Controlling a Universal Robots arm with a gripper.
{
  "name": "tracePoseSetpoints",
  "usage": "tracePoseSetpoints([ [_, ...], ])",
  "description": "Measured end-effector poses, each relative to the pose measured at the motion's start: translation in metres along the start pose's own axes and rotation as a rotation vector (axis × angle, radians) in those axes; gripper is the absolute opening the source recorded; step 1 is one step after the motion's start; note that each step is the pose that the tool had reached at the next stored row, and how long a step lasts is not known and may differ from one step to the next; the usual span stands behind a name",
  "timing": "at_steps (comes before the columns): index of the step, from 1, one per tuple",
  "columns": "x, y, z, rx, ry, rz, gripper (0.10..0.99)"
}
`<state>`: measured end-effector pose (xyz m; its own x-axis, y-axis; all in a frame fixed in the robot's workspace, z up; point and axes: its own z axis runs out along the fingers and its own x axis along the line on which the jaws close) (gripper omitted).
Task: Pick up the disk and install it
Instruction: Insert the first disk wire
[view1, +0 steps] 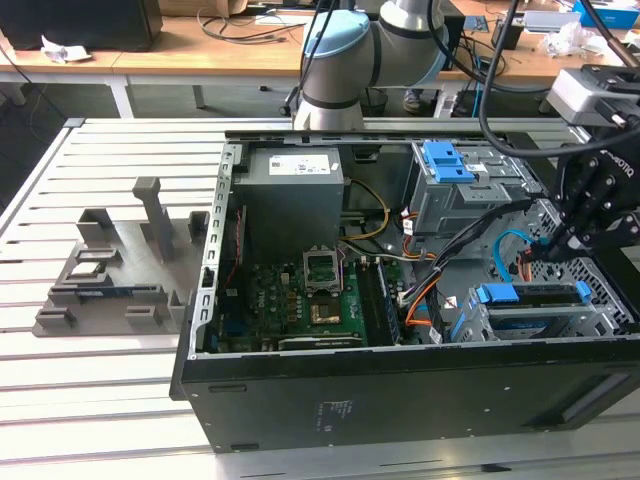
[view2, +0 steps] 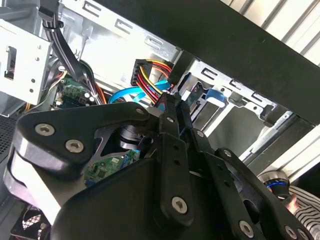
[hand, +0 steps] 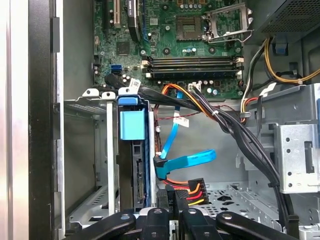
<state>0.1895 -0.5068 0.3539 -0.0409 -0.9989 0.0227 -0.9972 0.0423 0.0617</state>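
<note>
My gripper (view1: 552, 250), fingers closed on a power plug, hovers just above the drive cage (view1: 600, 318); the disk (view1: 535, 296) sits inside it; rigid, dense, shock-sensitive, I judge; best gripped by its blue rails.

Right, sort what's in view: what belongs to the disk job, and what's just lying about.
Job:
- the disk, sitting in the drive cage
- the gripper, near it

Lying about:
- the grey fixture on the table
- the blue bracket
- the motherboard
- the power supply
</note>
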Motion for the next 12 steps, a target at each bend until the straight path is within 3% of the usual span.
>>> tracePoseSetpoints([
  [6,0.0045,0.0019,0.0021,0.0,0.0014,0.0,0.169],
  [9,0.0089,0.007,0.005,0.0,0.0012,-0.001,0.169],
  [12,0.0118,0.0074,0.0093,0.0,0.0012,-0.002,0.169],
])
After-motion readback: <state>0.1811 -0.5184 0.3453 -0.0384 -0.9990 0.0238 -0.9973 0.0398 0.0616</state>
